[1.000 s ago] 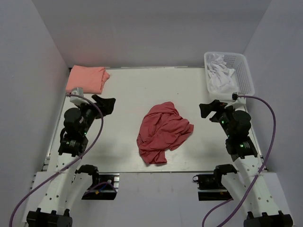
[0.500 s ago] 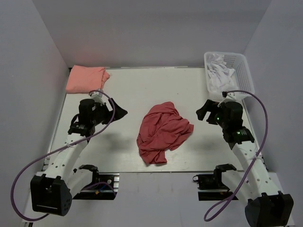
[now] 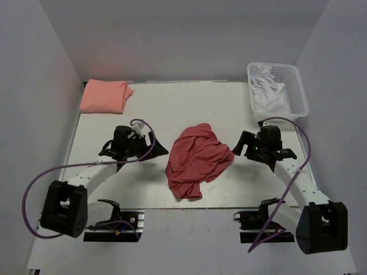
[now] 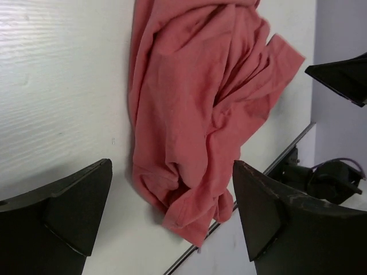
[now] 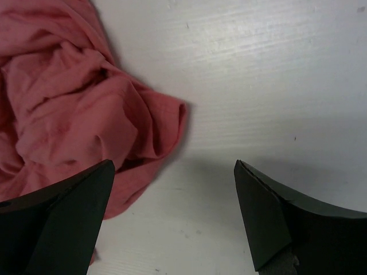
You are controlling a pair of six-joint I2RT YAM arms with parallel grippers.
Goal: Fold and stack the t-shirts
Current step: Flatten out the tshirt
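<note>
Left gripper (image 3: 156, 150), right gripper (image 3: 239, 144) spread wide — flanking crumpled red t-shirt (image 3: 198, 157).

In the left wrist view the bottom edge cuts off the left fingers (image 4: 63, 212), so only their tips show. Between and beyond them the brick-red t-shirt (image 4: 195, 114) runs out past the top edge, and its bunched folds hide how sleeves and collar lie. Far beyond, one of the right fingers (image 4: 343, 75) is clipped by the picture's right edge.

In the right wrist view the right fingers are likewise cut by the bottom edge. The same t-shirt, ahead of the left-hand finger, runs off the left and top edges.

From above, well beyond the right fingers, the white cloth (image 3: 266, 91) in the basket (image 3: 299, 91) is too bunched to tell what it is.
</note>
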